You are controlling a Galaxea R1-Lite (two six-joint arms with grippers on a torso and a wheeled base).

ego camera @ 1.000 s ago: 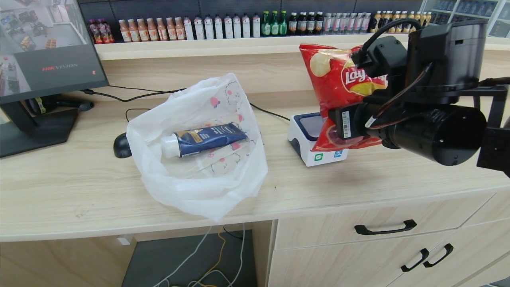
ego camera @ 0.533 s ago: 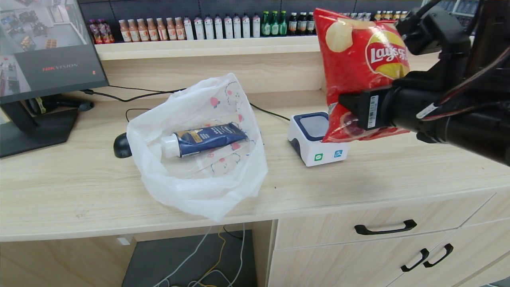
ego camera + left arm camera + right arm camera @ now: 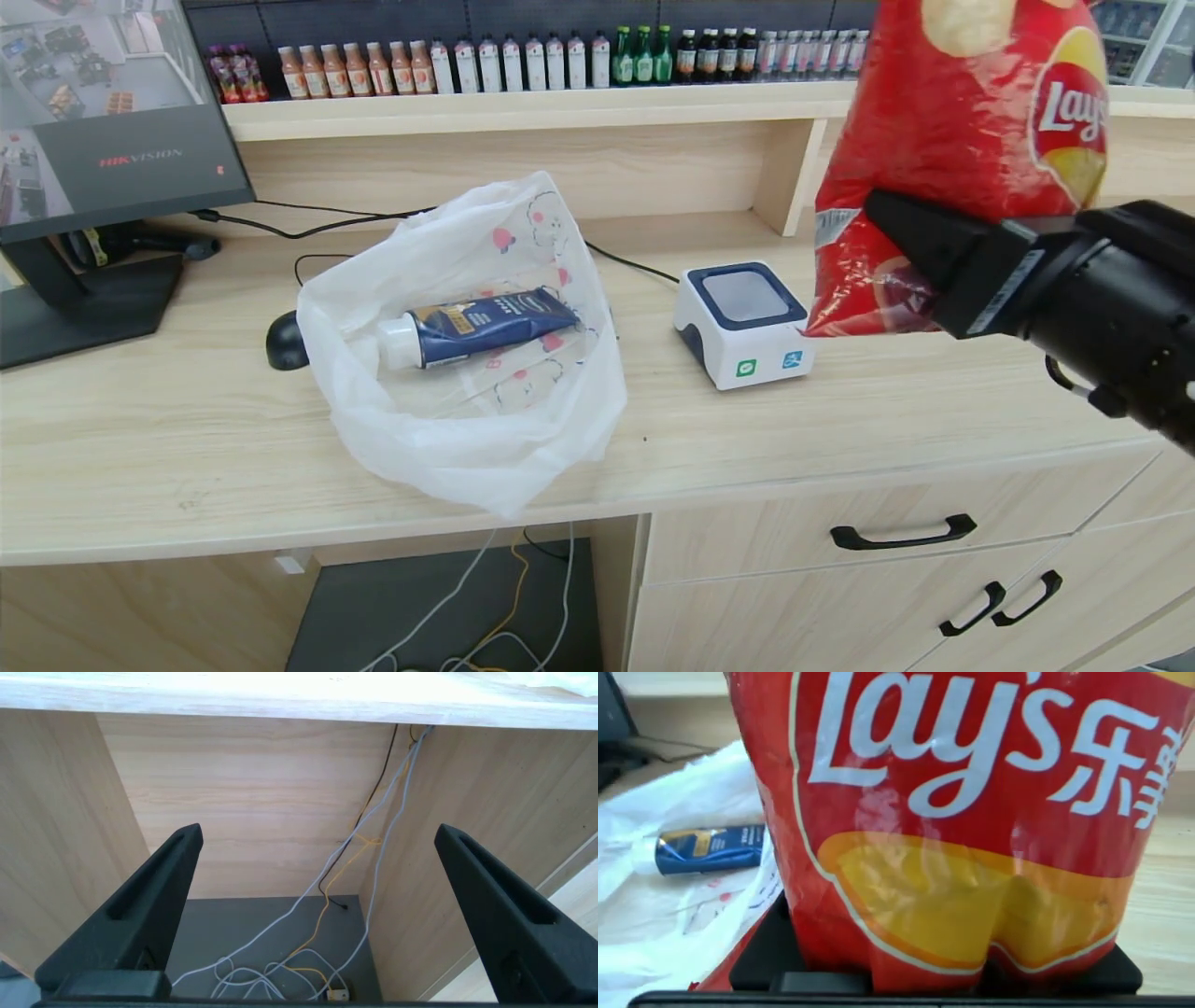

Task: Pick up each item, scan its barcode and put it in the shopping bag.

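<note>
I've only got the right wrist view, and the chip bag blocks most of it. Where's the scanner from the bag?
Observer: The scanner sits on the counter with its window uncovered; the chip bag hangs to its right.
Operator: Left arm?
Observer: The left gripper is below the counter's edge, fingers open and empty.
Operator: Anything near the drop spot?
Observer: A black mouse lies beside the shopping bag's left side.
</note>
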